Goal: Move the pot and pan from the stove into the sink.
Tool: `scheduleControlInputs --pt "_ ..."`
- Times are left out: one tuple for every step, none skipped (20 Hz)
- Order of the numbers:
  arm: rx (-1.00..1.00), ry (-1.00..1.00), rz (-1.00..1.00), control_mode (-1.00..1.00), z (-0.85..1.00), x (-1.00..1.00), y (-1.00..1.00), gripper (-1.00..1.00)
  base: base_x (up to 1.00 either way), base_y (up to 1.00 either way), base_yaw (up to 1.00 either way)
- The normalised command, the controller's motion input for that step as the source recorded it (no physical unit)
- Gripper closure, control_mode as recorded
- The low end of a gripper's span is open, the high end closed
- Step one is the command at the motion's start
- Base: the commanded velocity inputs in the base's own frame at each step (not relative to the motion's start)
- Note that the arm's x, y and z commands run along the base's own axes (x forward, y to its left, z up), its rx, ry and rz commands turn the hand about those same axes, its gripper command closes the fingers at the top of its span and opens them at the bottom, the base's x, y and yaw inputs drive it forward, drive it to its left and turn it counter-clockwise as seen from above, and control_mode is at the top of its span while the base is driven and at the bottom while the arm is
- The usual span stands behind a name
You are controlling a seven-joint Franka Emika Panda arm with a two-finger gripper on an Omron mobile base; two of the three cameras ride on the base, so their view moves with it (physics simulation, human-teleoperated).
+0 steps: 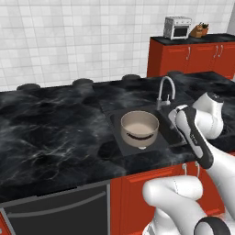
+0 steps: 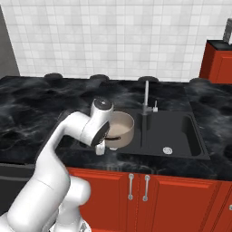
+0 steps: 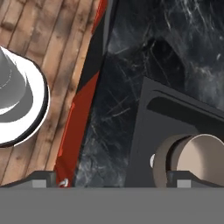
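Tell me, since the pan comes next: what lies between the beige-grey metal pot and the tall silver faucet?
Just bare black sink floor; the pot sits in the left basin, apart from the faucet, seen from both base views.

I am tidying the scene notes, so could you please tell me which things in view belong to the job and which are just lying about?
Job things:
- pot, sitting in the sink
- gripper, fingers open, holding nothing

Just lying about:
- faucet
- toaster oven
- red cabinets
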Motion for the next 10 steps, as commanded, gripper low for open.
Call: scheduleControlInputs --pt "0.0 -0.02 0.0 -1.0 0.0 -0.05 0.0 -1.0 0.0 0.0 0.0" --pt "0.0 0.0 0.0 -1.0 0.0 0.0 0.0 -1.0 0.0 0.0 0.0" --pt "0.0 0.0 0.0 -1.0 0.0 0.0 0.0 -1.0 0.0 0.0 0.0" --pt "0.0 0.0 0.0 -1.0 0.0 0.0 0.0 -1.0 0.0 0.0 0.0" --pt "0.0 0.0 0.0 -1.0 0.0 0.0 0.0 -1.0 0.0 0.0 0.0" --pt "0.0 0.0 0.0 -1.0 0.0 0.0 0.0 -1.0 0.0 0.0 0.0" --pt "0.0 0.0 0.0 -1.0 0.0 0.0 0.0 -1.0 0.0 0.0 0.0" --pt "-0.01 0.0 0.02 -1.0 -0.01 -0.15 0.0 -1.0 0.0 0.0 0.0" --pt "0.0 0.0 0.0 1.0 0.0 0.0 0.0 -1.0 -0.29 0.0 0.03" --pt "0.0 0.0 0.0 1.0 0.0 0.0 0.0 -1.0 -0.34 0.0 0.03"
